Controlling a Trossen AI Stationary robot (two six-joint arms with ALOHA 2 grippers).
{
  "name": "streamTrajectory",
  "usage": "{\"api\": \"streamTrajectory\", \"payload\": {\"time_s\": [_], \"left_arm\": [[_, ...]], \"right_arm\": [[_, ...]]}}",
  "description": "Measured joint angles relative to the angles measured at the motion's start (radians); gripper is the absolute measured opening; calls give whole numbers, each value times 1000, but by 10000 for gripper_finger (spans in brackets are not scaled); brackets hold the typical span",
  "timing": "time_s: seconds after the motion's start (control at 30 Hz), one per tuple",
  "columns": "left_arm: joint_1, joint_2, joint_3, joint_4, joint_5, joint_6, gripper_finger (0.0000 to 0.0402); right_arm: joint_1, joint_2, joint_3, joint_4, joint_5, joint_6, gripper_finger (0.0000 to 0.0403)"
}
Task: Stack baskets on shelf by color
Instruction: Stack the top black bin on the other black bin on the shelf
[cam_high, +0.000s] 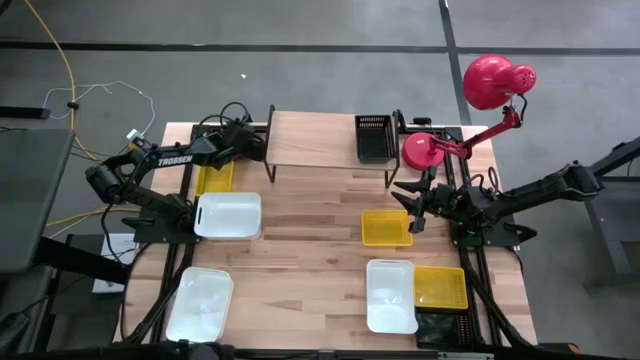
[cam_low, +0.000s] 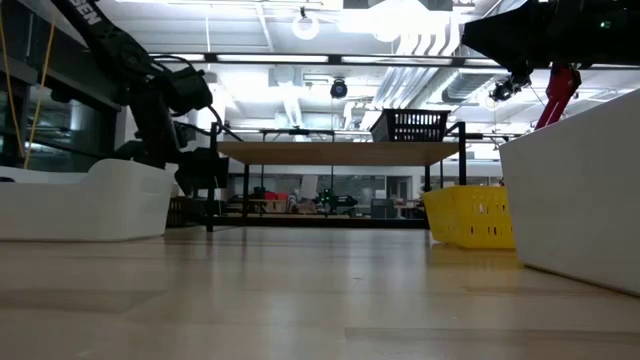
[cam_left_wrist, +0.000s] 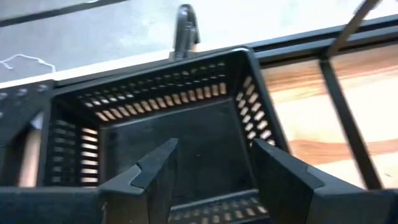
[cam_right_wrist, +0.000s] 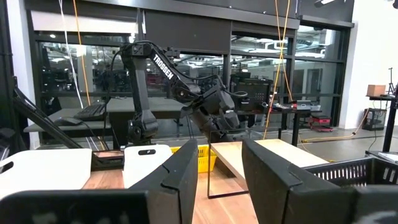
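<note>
The shelf (cam_high: 315, 140) stands at the table's far edge, with a black basket (cam_high: 374, 137) on its right end. My left gripper (cam_left_wrist: 211, 149) is open at the shelf's left end, pointing slantwise down. Its fingers stand apart over the hollow of another black basket (cam_left_wrist: 143, 130), by that basket's near wall (cam_left_wrist: 211, 208). I cannot tell whether this basket rests on the table. My right gripper (cam_right_wrist: 217, 149) is open and empty, level, beside a yellow basket (cam_high: 386, 227) on the table. White baskets (cam_high: 228, 215) (cam_high: 200, 305) (cam_high: 391, 295) and yellow ones (cam_high: 213, 178) (cam_high: 440, 287) also lie on the table. My left gripper may or may not touch the black basket; I cannot tell. Its two fingers (cam_left_wrist: 155, 180) come from above at a slant over the basket's inside, and no wall lies between them.
A red lamp (cam_high: 490, 85) stands with its base (cam_high: 425, 150) at the shelf's right end. A further black basket (cam_high: 445, 328) sits at the near right corner. Black end posts (cam_low: 213, 135) rise above the shelf top. Bare wood lies between the basket groups at mid-table (cam_high: 310, 250).
</note>
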Motion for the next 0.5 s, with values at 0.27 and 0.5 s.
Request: {"api": "streamTrajectory", "payload": {"time_s": [0.27,0.5], "left_arm": [[0,0,0,1,-32,-12,191],[-1,0,0,7,-45,-32,191]], "right_arm": [[0,0,0,0,0,22,114],[0,0,0,0,0,20,114]]}}
